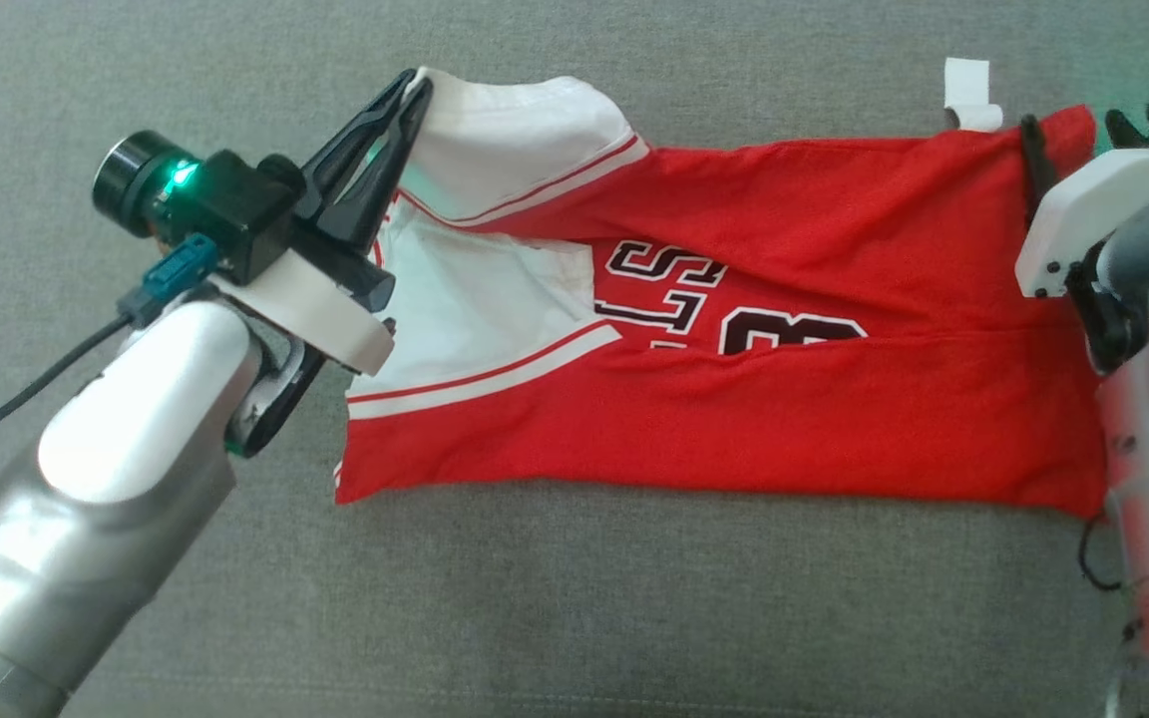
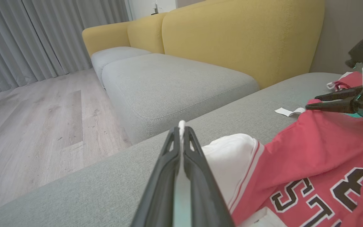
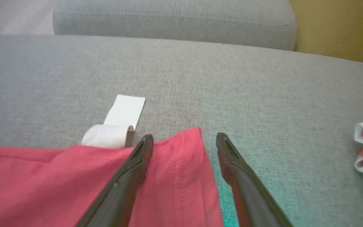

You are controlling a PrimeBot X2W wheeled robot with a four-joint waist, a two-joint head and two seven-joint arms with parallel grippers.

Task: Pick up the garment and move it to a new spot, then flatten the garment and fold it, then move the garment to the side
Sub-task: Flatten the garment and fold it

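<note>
The red and white garment (image 1: 784, 399) lay stretched out long on the grey sofa seat (image 1: 574, 618). It looked mostly flat. The near long side seemed to be folded over already, because a crease cut off the black letters on the front. So the pick-up and the flattening looked done, and the folding looked started.

The left end effector (image 1: 415, 95) was squeezed tight on the white sleeve part at the far left corner and held it up a little off the seat. In the left wrist view, a thin strip of white cloth showed between its two dark fingers.

The right end effector (image 3: 184, 138) was wide apart and held nothing. One finger was over the red cloth and the other over the bare seat, with the far right corner of the garment between them. A small white tag (image 3: 118, 121) lay on the seat at the garment's edge, just beside that corner.

The far long side looked like the next part to fold. The right end effector would have to close on its corner first. The fold was not finished, and the garment had not yet gone to the side.
</note>
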